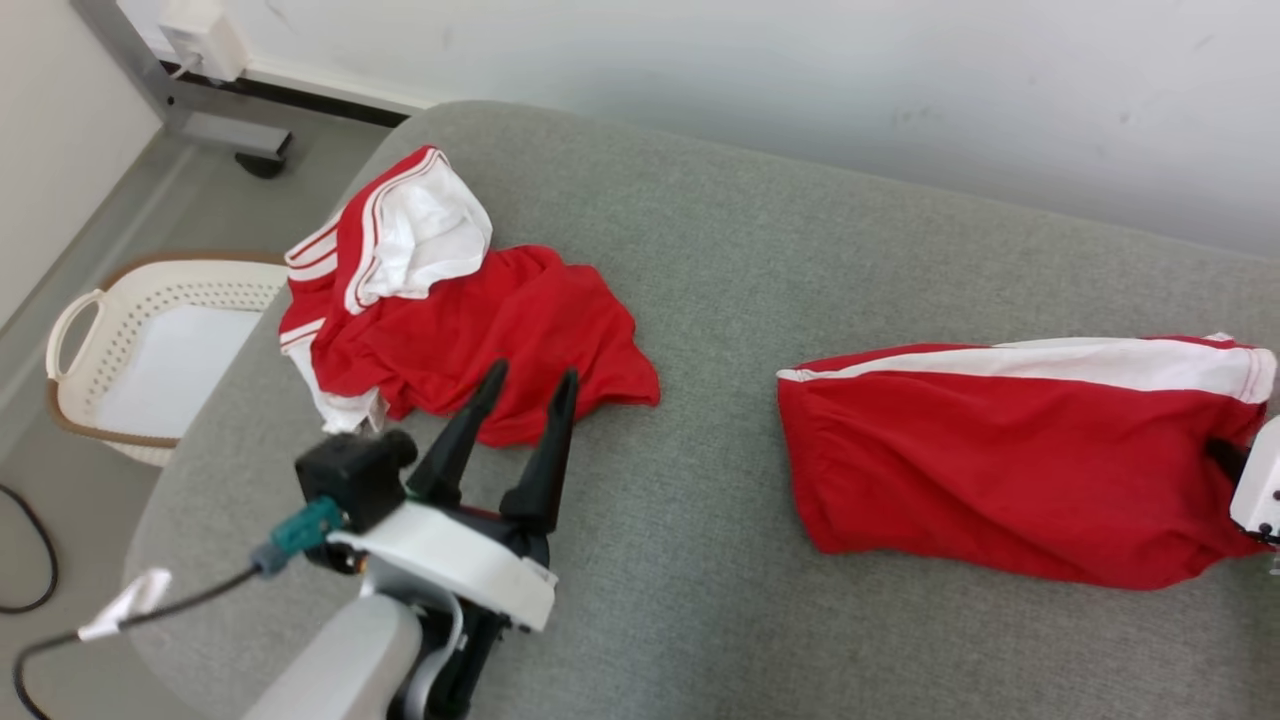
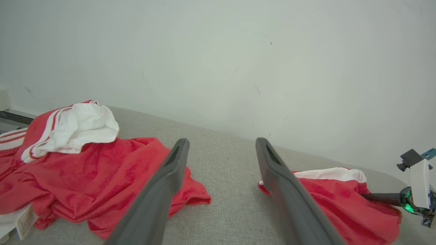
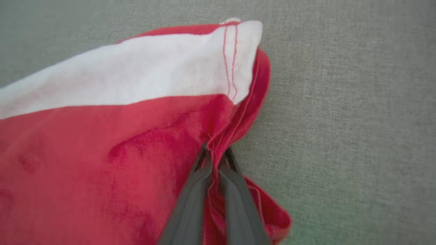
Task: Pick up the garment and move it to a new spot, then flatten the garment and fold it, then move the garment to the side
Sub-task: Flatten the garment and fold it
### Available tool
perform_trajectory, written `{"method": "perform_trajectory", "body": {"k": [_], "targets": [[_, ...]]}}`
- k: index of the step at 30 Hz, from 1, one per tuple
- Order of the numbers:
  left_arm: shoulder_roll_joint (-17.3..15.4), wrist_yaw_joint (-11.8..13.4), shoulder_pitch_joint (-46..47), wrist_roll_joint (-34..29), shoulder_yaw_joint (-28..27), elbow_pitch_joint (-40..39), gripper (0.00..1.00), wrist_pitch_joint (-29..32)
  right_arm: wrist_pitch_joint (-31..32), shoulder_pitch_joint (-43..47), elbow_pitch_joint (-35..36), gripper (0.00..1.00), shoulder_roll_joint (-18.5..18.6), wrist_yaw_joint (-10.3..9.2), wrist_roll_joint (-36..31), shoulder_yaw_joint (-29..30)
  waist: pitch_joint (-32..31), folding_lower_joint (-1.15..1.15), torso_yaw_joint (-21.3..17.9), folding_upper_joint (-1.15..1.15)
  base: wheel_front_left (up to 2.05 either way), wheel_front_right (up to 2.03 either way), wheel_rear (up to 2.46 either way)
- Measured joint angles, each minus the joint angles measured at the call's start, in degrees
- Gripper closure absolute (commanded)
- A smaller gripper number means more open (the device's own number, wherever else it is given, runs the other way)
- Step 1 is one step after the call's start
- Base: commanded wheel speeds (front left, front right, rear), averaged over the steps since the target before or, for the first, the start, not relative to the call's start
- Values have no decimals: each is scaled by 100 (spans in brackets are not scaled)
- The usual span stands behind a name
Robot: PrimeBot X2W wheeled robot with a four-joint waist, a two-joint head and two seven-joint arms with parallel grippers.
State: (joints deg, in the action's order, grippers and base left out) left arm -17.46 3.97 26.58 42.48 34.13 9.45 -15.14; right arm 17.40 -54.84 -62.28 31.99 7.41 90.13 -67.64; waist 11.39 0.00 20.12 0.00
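Note:
A red garment with a white side stripe lies folded on the grey cushion at the right. My right gripper is shut on the garment's red edge, pinching a ridge of cloth between its fingers; the head view has its white body at the right border. My left gripper stands open over the cushion's front left, fingertips just short of a crumpled red and white garment. In the left wrist view the open fingers frame bare cushion, with the folded garment to their right.
A cream laundry basket sits on the floor left of the cushion. A pale wall runs behind it. A metal frame leg stands at the far left. A black cable lies on the floor.

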Motion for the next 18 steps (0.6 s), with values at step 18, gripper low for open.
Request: {"method": "perform_trajectory", "body": {"k": [18], "targets": [[942,-203,-1524,-1816,-1328,51,0,0,-1807,987,953,100,341,8,293,619,-539,0,-1037,0,0,0,0]]}}
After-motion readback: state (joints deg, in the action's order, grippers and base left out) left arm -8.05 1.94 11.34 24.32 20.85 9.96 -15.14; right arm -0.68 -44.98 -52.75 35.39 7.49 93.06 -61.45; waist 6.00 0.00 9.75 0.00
